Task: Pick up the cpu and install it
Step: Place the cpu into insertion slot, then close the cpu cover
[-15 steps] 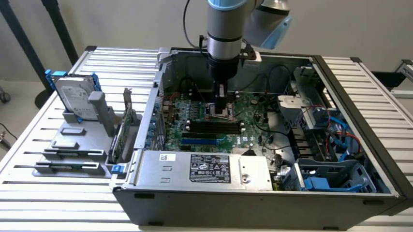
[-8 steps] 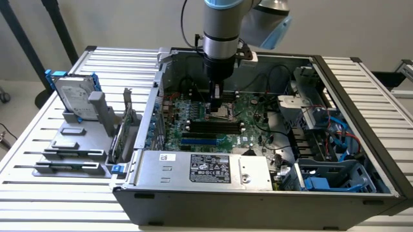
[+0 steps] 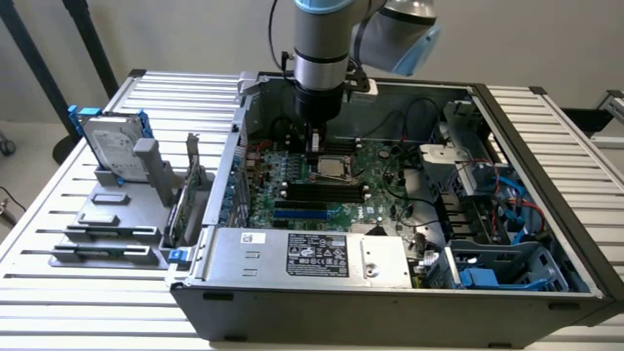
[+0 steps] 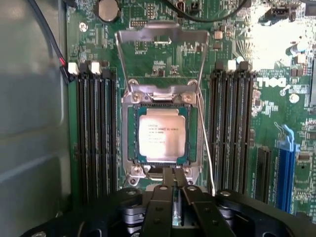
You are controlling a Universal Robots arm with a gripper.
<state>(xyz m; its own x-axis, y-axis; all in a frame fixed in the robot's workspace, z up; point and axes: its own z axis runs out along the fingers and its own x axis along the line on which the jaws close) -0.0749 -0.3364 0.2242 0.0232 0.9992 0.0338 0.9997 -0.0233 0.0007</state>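
Observation:
The cpu [image 4: 159,135], a square chip with a silver-grey top and printed lettering, lies flat inside the socket frame [image 4: 132,148] on the green motherboard [image 4: 269,106]. The socket's metal load plate [image 4: 163,37] stands flipped open beyond it, and a thin wire lever [image 4: 205,143] runs along one side. My gripper [image 4: 174,178] is shut, its two fingers pressed together with nothing visible between them, their tips at the socket's near edge beside the cpu. In the exterior view the gripper [image 3: 314,151] hangs down inside the open computer case just over the cpu [image 3: 332,167].
Black memory slots [image 4: 96,133] flank the socket on both sides. The case walls [image 3: 390,300], power supply [image 3: 312,256] and drive cage with blue cables [image 3: 507,197] surround the board. On the exterior view's left, a silver hard drive in a blue bracket [image 3: 112,142] stands on a grey fixture.

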